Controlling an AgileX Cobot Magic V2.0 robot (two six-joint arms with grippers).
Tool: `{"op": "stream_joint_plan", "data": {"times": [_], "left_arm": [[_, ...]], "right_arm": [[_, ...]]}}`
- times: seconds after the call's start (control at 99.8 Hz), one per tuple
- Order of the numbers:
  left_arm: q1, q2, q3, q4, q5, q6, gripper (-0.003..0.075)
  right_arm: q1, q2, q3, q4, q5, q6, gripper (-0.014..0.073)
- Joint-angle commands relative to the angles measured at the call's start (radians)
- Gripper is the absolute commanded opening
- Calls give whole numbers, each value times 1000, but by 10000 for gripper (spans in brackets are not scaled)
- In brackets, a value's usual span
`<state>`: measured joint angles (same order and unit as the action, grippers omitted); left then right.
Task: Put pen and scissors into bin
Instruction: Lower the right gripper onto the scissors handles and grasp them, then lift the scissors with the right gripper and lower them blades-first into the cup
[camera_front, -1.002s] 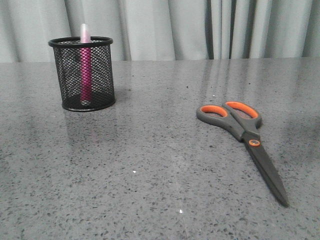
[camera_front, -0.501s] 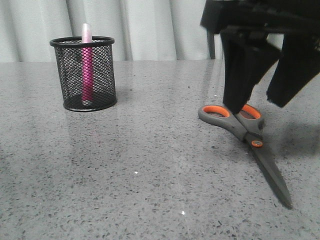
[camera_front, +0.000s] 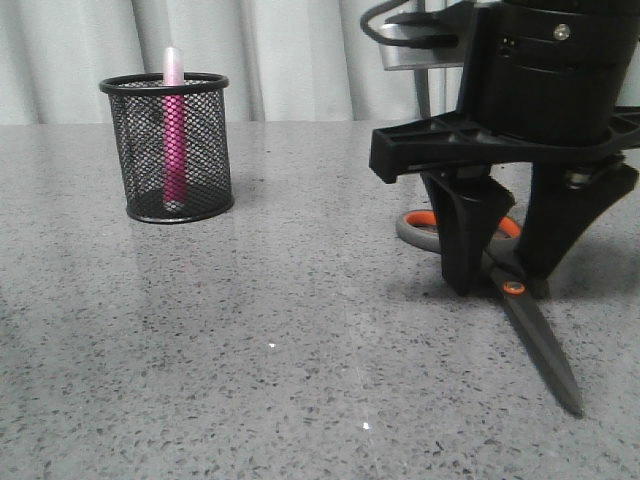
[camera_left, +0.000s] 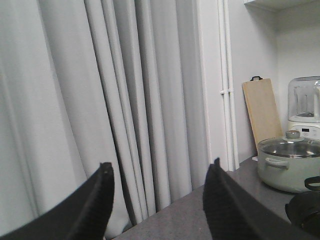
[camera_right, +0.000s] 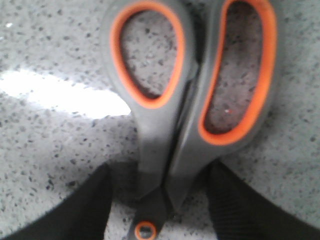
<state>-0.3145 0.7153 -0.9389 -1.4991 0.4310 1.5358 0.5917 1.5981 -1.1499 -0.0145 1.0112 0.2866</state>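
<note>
The scissors (camera_front: 535, 345) lie flat on the table at the right, grey handles lined orange, dark blades pointing toward the front. My right gripper (camera_front: 500, 285) is down over them, open, one finger on each side of the handle necks just behind the orange pivot ring (camera_right: 145, 230). The handles (camera_right: 165, 100) fill the right wrist view. The black mesh bin (camera_front: 172, 146) stands at the far left with the pink pen (camera_front: 173, 130) upright inside it, its pale cap above the rim. My left gripper (camera_left: 160, 172) is open, raised, facing the curtain.
Grey speckled table (camera_front: 260, 330) with a pale curtain (camera_front: 300, 60) behind it. The left wrist view shows a pot (camera_left: 290, 162), a wooden board (camera_left: 262, 115) and a blender (camera_left: 305, 107) on a counter off to the side.
The right arm has come down into the front view. Its open fingers have dropped to the table on either side of the scissors near the pivot. Bin, pen and scissors have not moved.
</note>
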Motion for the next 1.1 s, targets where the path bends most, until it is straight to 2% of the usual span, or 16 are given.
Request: {"op": "stream_joint_plan", "data": {"times": [0.0, 0.06, 0.07, 0.08, 0.11, 0.241, 0.381, 0.481, 0.591, 0.822, 0.962, 1.092], "left_arm": [[-9, -2, -22, -43, -10, -10, 365], [-9, -2, -22, -43, -12, -10, 365], [-9, -2, -22, -43, -12, -10, 365], [-9, -2, -22, -43, -12, -10, 365], [-9, -2, -22, -43, -12, -10, 365], [-9, -3, -22, -43, -18, -10, 365], [-9, -3, -22, -43, -18, -10, 365], [-9, -7, -22, -43, -23, -10, 365], [-9, -7, -22, -43, -23, -10, 365], [-9, -7, -22, -43, -26, -10, 365], [-9, -7, -22, -43, -26, -10, 365], [-9, -7, -22, -43, -26, -10, 365]], "right_arm": [[-2, 20, -8, 4, -36, -2, 195], [-2, 34, -8, -1, -34, -6, 29], [-2, 34, -8, -1, -34, -6, 29], [-2, 34, -8, -3, -36, -8, -24], [0, 34, -8, -10, -42, -10, -76], [0, 17, -31, -62, -60, -12, -58], [0, -62, -134, -89, -136, -12, -57], [18, -127, -224, -91, -287, -12, -57], [48, -149, -303, -91, -525, -39, -58], [70, -70, -302, -91, -1003, -59, -58], [70, 27, -303, -91, -1175, -59, -58], [70, 109, -303, -91, -1251, -59, -58]]}}
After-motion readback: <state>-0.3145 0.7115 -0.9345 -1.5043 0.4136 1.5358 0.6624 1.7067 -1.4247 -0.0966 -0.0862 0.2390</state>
